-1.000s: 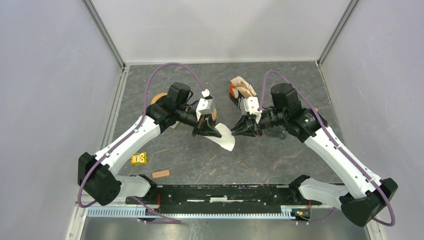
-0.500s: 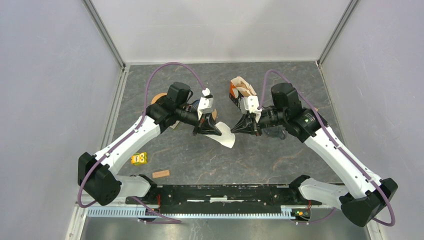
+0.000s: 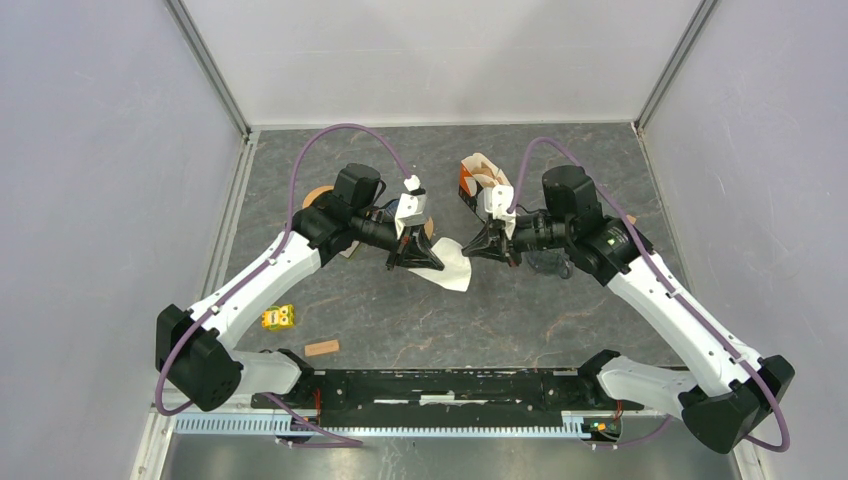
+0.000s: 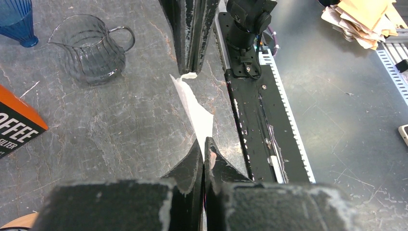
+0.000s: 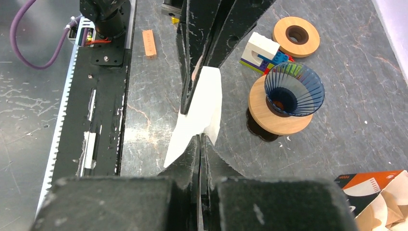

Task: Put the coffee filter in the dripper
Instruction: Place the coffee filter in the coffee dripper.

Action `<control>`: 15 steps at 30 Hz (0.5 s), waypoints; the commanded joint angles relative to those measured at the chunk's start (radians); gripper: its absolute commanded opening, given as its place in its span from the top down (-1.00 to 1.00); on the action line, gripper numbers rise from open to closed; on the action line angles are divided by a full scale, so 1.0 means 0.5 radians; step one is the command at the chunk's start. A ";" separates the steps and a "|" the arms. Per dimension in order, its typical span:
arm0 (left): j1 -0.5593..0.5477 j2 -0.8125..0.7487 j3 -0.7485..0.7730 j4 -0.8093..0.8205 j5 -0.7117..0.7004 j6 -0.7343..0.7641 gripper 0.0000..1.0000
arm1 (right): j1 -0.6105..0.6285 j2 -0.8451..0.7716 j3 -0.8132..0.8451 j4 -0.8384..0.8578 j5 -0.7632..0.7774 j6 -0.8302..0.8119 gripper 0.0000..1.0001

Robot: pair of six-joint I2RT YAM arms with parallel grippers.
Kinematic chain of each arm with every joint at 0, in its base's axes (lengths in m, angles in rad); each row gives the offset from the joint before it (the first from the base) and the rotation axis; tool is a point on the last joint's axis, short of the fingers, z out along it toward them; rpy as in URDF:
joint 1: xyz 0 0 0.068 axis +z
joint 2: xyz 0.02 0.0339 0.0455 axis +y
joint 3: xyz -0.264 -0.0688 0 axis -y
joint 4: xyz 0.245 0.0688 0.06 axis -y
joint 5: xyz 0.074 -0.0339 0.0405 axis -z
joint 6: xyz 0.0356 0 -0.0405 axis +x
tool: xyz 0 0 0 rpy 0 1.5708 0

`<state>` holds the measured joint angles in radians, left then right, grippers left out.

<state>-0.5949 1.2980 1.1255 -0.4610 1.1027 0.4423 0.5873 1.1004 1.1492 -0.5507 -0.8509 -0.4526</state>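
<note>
Stone tabletop (image 3: 540, 320); left pincer (image 3: 436, 265) and right pincer (image 3: 471, 250) both clamped on coffee filter (image 3: 453, 273); dripper (image 5: 294, 89) whole only from right wrist.

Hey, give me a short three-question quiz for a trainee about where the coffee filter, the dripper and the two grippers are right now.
1. True or false: the coffee filter sits inside the blue dripper.
2. Which gripper is shut on the filter? A: the left gripper only. B: the right gripper only. C: both.
3. Fill in: the dripper stands on a round ______ base.
Key: 1 false, it is held between the two grippers, apart from the dripper. 2 C. 3 wooden.
</note>
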 commanded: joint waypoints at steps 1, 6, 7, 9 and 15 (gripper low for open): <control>0.006 -0.026 0.007 0.066 0.074 -0.049 0.95 | 0.003 -0.030 -0.010 0.083 0.073 0.033 1.00; 0.008 -0.029 0.001 0.063 0.078 -0.040 0.96 | 0.004 -0.035 -0.013 0.061 0.063 0.000 0.86; 0.009 -0.031 0.001 0.063 0.076 -0.040 0.96 | 0.004 -0.037 -0.018 0.057 0.068 -0.008 0.85; 0.008 -0.033 0.001 0.063 0.075 -0.035 0.96 | 0.004 -0.044 -0.024 0.052 0.067 -0.021 0.82; 0.007 -0.033 0.005 0.063 0.074 -0.036 0.96 | 0.004 -0.038 -0.040 0.046 0.035 -0.019 0.77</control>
<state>-0.5949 1.2980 1.1244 -0.4610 1.1065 0.4423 0.5873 1.1000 1.1397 -0.5392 -0.8268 -0.4538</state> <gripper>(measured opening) 0.033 0.110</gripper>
